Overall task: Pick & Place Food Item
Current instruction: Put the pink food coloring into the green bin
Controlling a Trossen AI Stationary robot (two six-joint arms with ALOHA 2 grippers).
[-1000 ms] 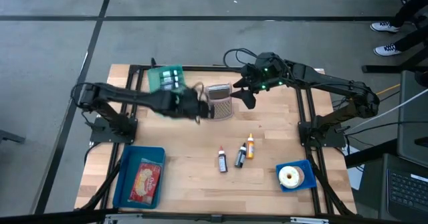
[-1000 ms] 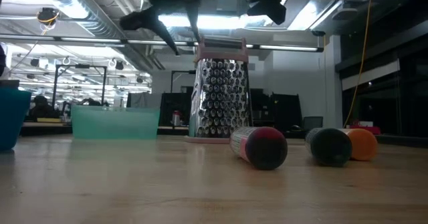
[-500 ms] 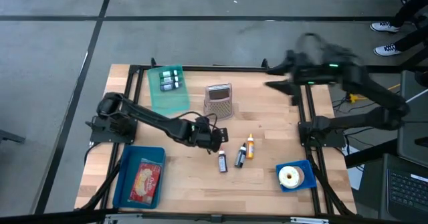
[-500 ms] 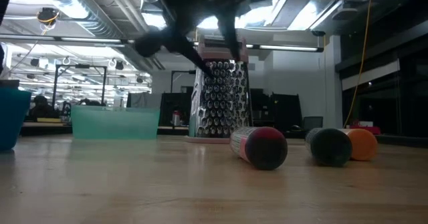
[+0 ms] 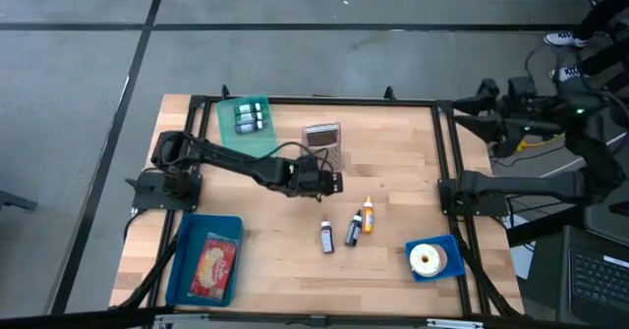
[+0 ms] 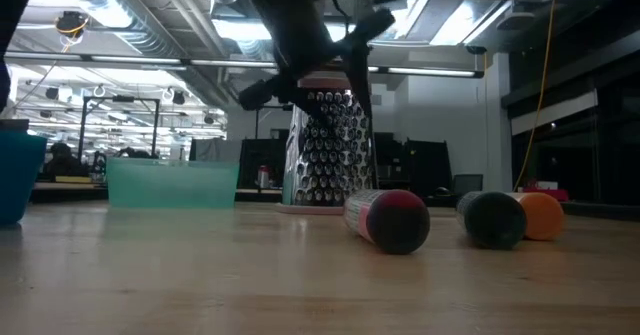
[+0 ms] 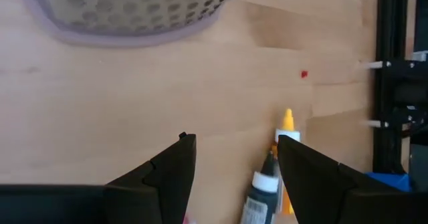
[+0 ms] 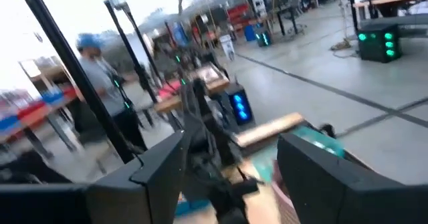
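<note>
Wooden bench (image 5: 393,260) carries everything within reach. The blue tray (image 5: 179,260), likely the drop spot, sits at a front corner. The grater (image 5: 322,142) stands upright mid-bench. The left claw (image 5: 332,183), spread and empty, hovers near three bottles (image 5: 346,229), presumably lining up. The right claw (image 5: 467,108), spread, waits beyond the bench's edge.

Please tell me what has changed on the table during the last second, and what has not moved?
The left hand left the grater's side and came forward, open and empty, over the table. The right hand swung off the table past its right edge, also open. Nothing was grasped. Grater, bottles and trays stayed put.
</note>
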